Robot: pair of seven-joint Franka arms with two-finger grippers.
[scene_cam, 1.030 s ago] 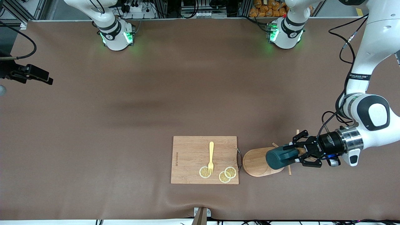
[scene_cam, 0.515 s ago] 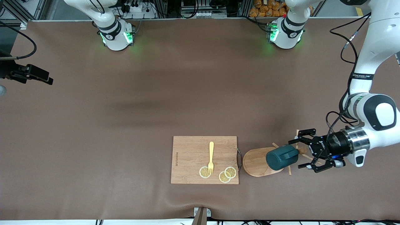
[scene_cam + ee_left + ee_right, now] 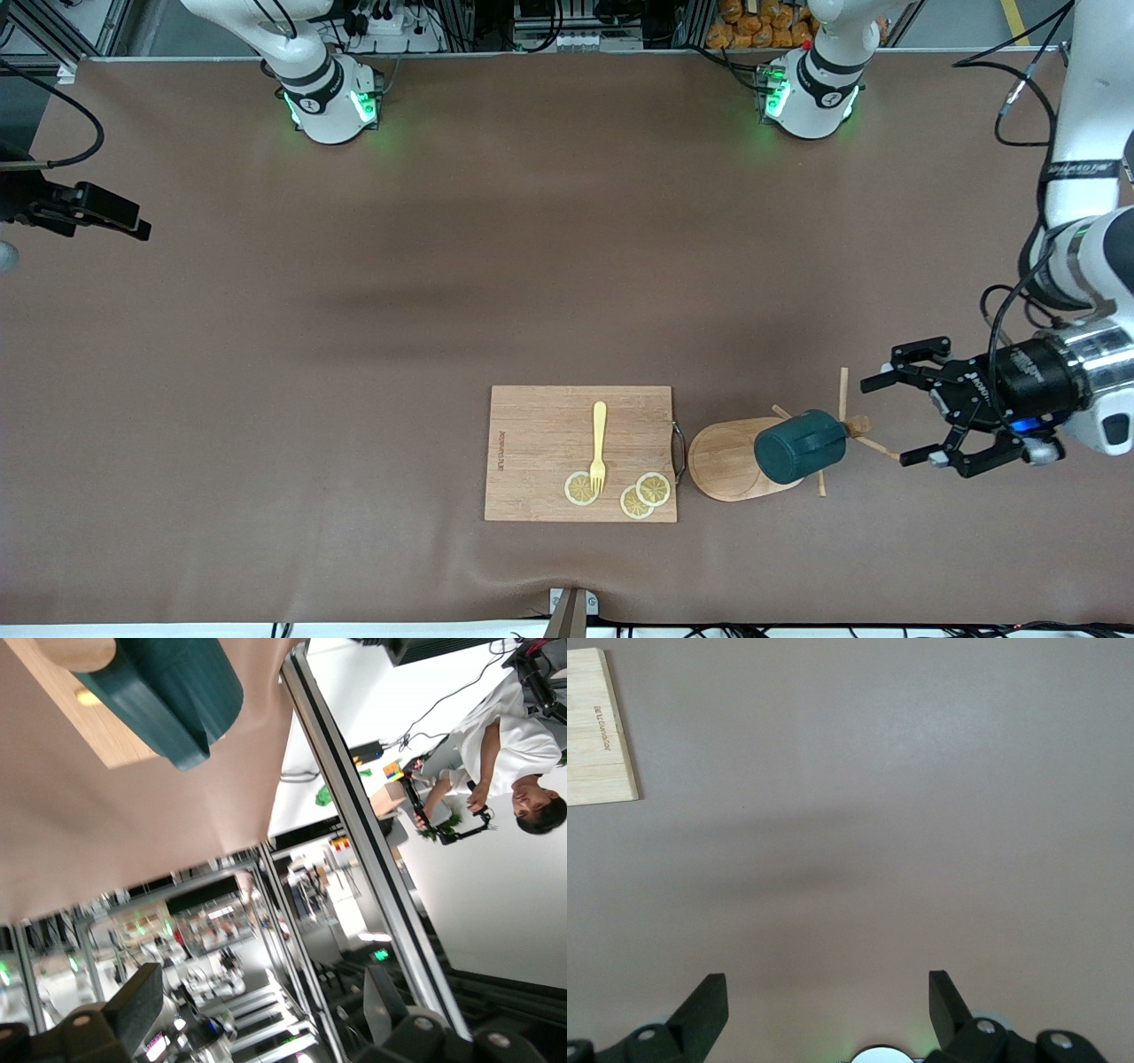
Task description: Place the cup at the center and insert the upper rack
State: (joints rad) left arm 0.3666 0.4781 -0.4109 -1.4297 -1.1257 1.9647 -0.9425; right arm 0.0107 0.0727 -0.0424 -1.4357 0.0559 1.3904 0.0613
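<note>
The dark teal cup [image 3: 797, 446] rests tipped on its side on the wooden mug tree [image 3: 726, 459], over the edge of its oval base, with thin pegs [image 3: 843, 383] sticking out beside it. My left gripper [image 3: 884, 424] is open and empty, a short way from the cup toward the left arm's end of the table. In the left wrist view the cup [image 3: 168, 691] and the tree's base [image 3: 97, 731] show well clear of the open left gripper [image 3: 261, 988]. My right gripper [image 3: 828, 988] is open and empty, high over bare table, and waits.
A rectangular wooden cutting board [image 3: 580, 454] lies beside the mug tree toward the right arm's end. It carries a yellow fork [image 3: 599, 446] and three lemon slices [image 3: 644, 494]. Its corner shows in the right wrist view [image 3: 598, 726]. A black device [image 3: 84, 211] sits at the table's edge.
My left gripper has let go of the cup, opened wide and drawn back toward the left arm's end of the table. The cup stays on the mug tree. The right arm has not moved.
</note>
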